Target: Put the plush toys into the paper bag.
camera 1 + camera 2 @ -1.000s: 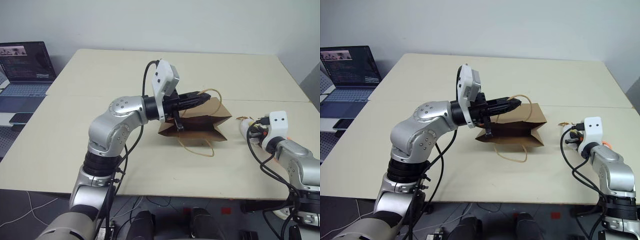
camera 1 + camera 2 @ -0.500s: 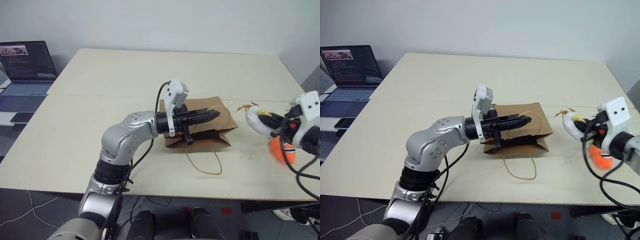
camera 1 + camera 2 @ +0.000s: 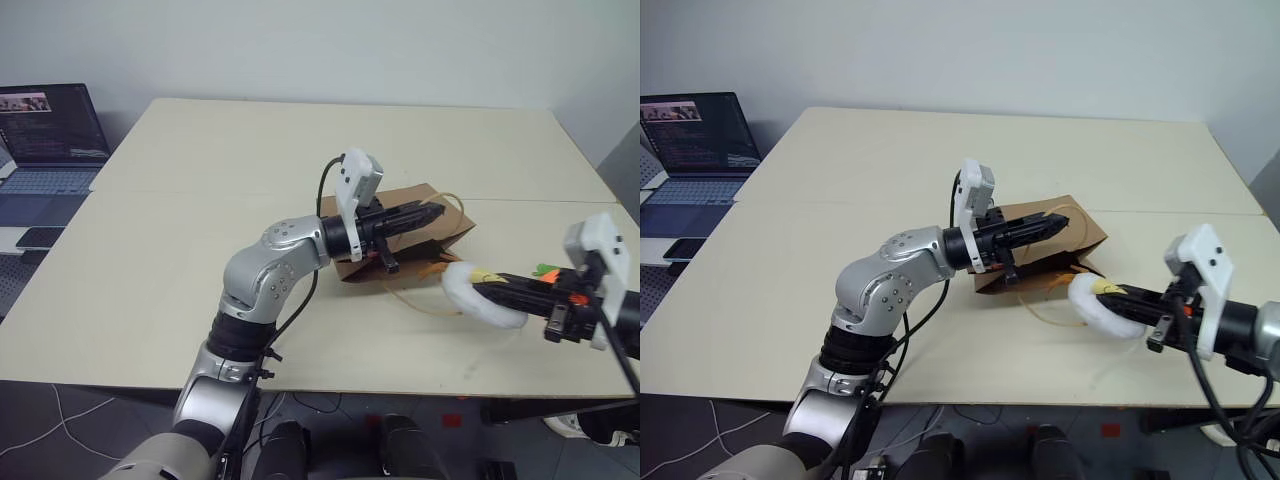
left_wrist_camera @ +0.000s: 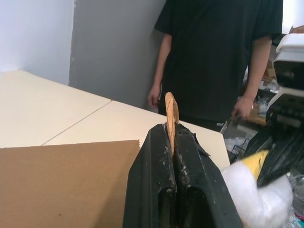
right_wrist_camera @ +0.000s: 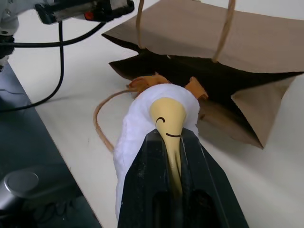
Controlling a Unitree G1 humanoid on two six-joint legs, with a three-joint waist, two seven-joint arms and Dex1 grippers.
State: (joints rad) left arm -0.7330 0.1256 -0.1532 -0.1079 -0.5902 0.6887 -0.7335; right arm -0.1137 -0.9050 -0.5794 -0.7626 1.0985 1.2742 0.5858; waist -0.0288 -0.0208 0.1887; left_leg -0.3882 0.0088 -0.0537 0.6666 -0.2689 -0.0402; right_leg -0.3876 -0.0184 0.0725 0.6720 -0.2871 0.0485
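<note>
Right end effector (image 3: 505,292) was clamped on the egg (image 3: 480,296), the black fingers (image 5: 156,156) pinching its yellow face, and it had swung in from low on the desk to the right of the bag to sit just in front of the bag (image 3: 440,228) mouth; half a second earlier the egg hung well off to the right of the bag, a second earlier it was low on the desk, right of the bag. The egg was off the desk surface, held in the air, close to the dark opening but not inside yet. In the right wrist view, orange bits (image 5: 147,80) showed at the lip of the opening just behind the egg; could be the carrot, could not tell for sure, nor whether it lay in or out. A green and orange scrap (image 3: 546,270) also showed beside the right wrist. One handle loop (image 3: 420,300) lay flat on the desk below the egg. Further on, the left end effector (image 3: 428,213) was shut tight on the other handle (image 4: 170,111), lifting the bag's upper side so the mouth gaped toward the egg; it had shifted a little rightward with the bag. Judged: transfer stage nearly done, insertion and release pending; the mouth looked low, so the egg could snag on the lip. A laptop (image 3: 45,130) sat far left; a person (image 4: 213,57) stood beyond the desk.
</note>
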